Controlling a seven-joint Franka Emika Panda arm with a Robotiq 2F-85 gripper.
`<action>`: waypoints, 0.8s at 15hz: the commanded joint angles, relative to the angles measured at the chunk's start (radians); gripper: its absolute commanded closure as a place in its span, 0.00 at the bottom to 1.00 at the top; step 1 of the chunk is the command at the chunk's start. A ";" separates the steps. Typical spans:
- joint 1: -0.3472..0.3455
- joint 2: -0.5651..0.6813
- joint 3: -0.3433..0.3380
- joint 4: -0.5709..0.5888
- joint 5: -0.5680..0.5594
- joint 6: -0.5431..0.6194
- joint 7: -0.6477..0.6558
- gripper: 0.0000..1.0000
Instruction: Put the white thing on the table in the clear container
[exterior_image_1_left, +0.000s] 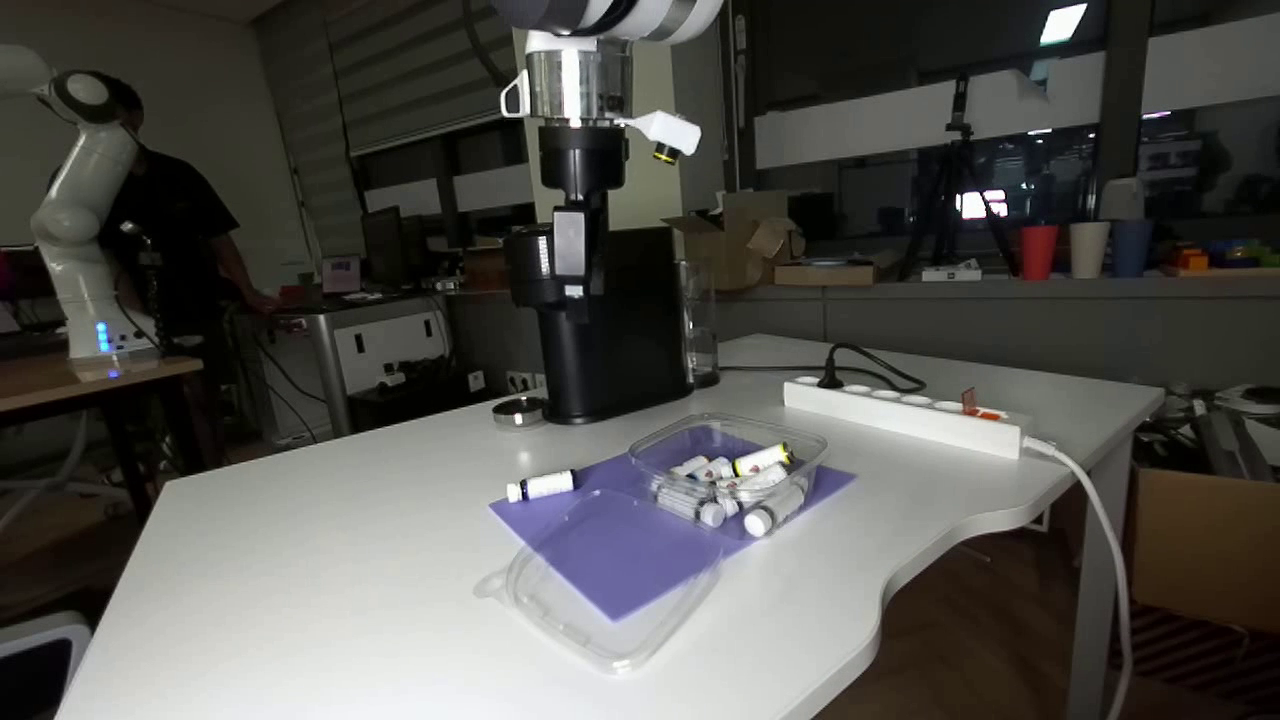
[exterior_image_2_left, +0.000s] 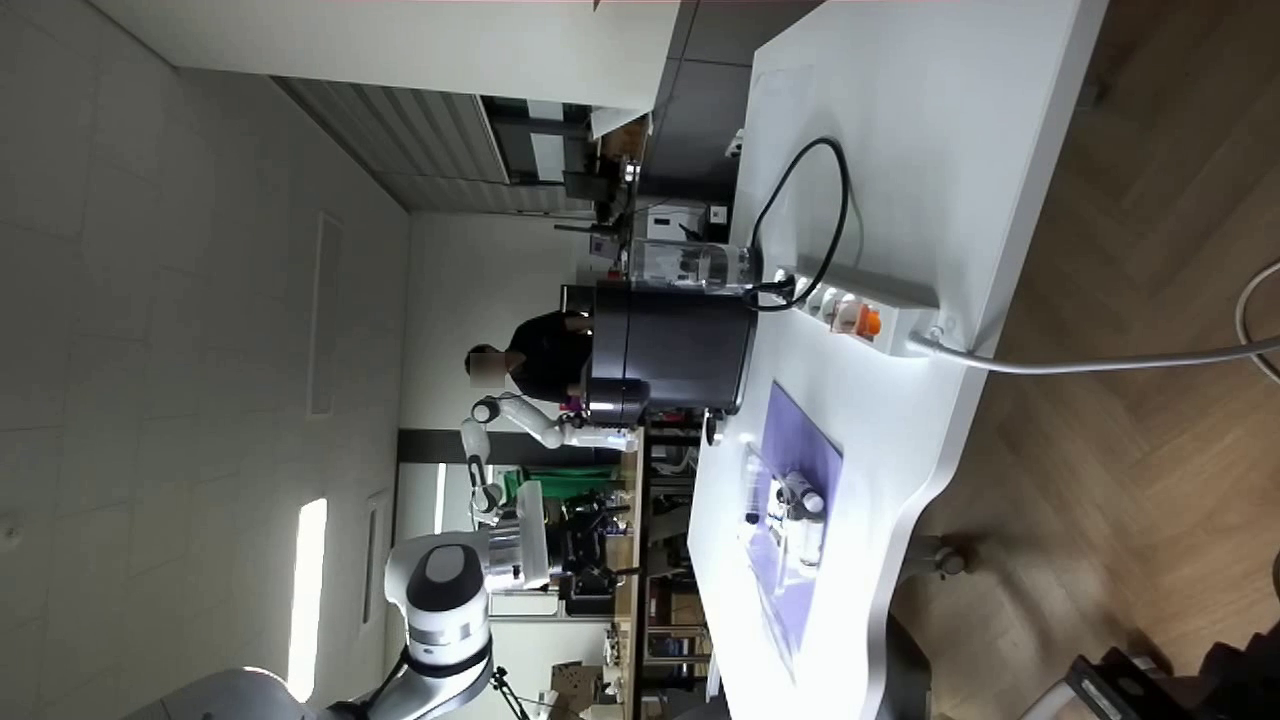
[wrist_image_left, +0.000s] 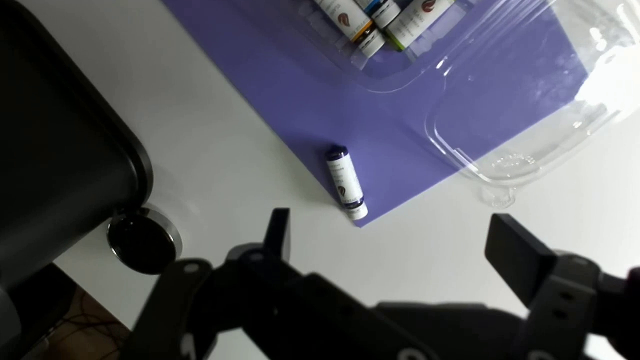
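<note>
A small white bottle (wrist_image_left: 345, 180), the white thing to be moved, lies on its side on a purple sheet (wrist_image_left: 280, 95), along an edge near one corner, outside the clear container (exterior_image_1_left: 645, 462). The end effector (wrist_image_left: 397, 245) has its fingers (wrist_image_left: 517, 255) spread wide with nothing between them; in both exterior views it hangs well above the table (exterior_image_1_left: 330, 560), so the grasp appears yet to come. The bottle is round, so a finger touching down off-centre would probably roll it away across the table. It slants a little against the line of the fingers, and a squeeze on that slant could twist it or make it slip. A see-through lid (exterior_image_1_left: 615, 585) lies near it, partly on the sheet, and could be snagged or dragged by a low pass. The container holds a heap of similar bottles (exterior_image_1_left: 763, 459), so one let go too high might bounce off the others and over the rim. The black machine (exterior_image_1_left: 620, 350) stands near the sheet and might be knocked by a sideways swing. As for labels, the bottle bears a dark reddish, flame-like mark near its cap, beside print too small to read; bottles in the container carry the same kind of mark with blurred capitals, one word perhaps "YLANG". A raised patch near the lid's tab may be lettering, but cannot be made out.
</note>
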 joint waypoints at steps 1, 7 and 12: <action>-0.028 0.112 0.029 0.096 -0.055 0.061 -0.098 0.00; -0.057 0.307 0.066 0.247 -0.102 0.190 -0.259 0.00; -0.053 0.476 0.087 0.407 -0.078 0.120 -0.266 0.00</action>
